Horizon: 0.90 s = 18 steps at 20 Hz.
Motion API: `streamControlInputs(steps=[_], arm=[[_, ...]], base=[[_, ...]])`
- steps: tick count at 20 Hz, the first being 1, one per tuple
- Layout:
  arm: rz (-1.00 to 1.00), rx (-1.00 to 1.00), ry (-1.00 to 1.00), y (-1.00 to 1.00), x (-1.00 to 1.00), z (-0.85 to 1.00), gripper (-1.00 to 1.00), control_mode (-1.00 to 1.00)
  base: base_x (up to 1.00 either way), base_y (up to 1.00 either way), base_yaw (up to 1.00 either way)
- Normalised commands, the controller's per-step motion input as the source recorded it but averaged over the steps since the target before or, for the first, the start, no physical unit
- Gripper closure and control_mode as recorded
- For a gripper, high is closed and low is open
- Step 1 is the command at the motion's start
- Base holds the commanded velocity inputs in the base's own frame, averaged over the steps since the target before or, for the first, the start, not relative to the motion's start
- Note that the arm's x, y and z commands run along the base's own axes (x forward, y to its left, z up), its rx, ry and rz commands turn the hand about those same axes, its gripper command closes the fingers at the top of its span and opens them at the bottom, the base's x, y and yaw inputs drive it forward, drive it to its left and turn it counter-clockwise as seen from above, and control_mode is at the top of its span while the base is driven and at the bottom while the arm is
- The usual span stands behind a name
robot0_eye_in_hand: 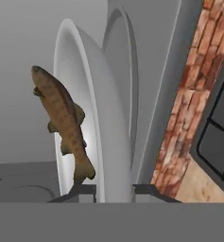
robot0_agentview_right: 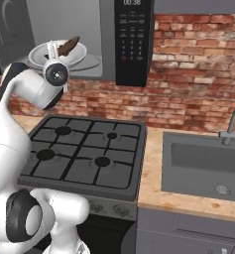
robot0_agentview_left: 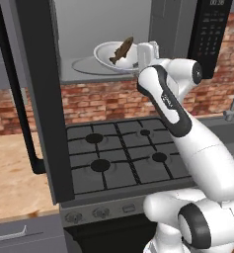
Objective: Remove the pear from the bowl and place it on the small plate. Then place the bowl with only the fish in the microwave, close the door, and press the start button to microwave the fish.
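Observation:
My gripper [robot0_agentview_left: 141,58] [robot0_agentview_right: 51,55] [robot0_eye_in_hand: 113,190] is shut on the near rim of the light-grey bowl [robot0_agentview_left: 104,51] [robot0_agentview_right: 39,58] [robot0_eye_in_hand: 87,80]. It holds the bowl inside the open microwave [robot0_agentview_left: 103,20] [robot0_agentview_right: 49,20], just above the round turntable [robot0_agentview_left: 84,66] [robot0_agentview_right: 93,63]. The brown fish [robot0_agentview_left: 121,51] [robot0_agentview_right: 68,46] [robot0_eye_in_hand: 61,116] lies in the bowl. The door [robot0_agentview_left: 39,99] stands swung open to the left, its black bar handle [robot0_agentview_left: 15,89] facing outward. The pear and the small plate are out of view.
The black control panel [robot0_agentview_left: 210,34] [robot0_agentview_right: 133,42] sits right of the cavity. Below is a gas stove [robot0_agentview_left: 123,153] [robot0_agentview_right: 84,154] against a brick wall [robot0_agentview_right: 198,69]. A sink [robot0_agentview_right: 203,163] with a faucet [robot0_agentview_right: 233,126] lies to the right.

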Motion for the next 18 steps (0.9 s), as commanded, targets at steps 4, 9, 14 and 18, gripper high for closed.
streamControlInputs(steps=[4,9,14,18], arm=[[0.0,0.0,0.09,0.01,0.57,0.0,1.0,-1.0],[0.0,0.0,0.1,0.03,0.6,0.0,1.0,-1.0],[0.0,-0.02,0.13,0.18,0.43,-0.14,1.0,-1.0],[0.0,-0.02,0.05,0.25,0.12,-0.26,-1.0,-1.0]], base=[[0.0,0.0,0.0],[0.0,0.0,0.0],[0.0,0.0,0.0],[0.0,0.0,0.0]])
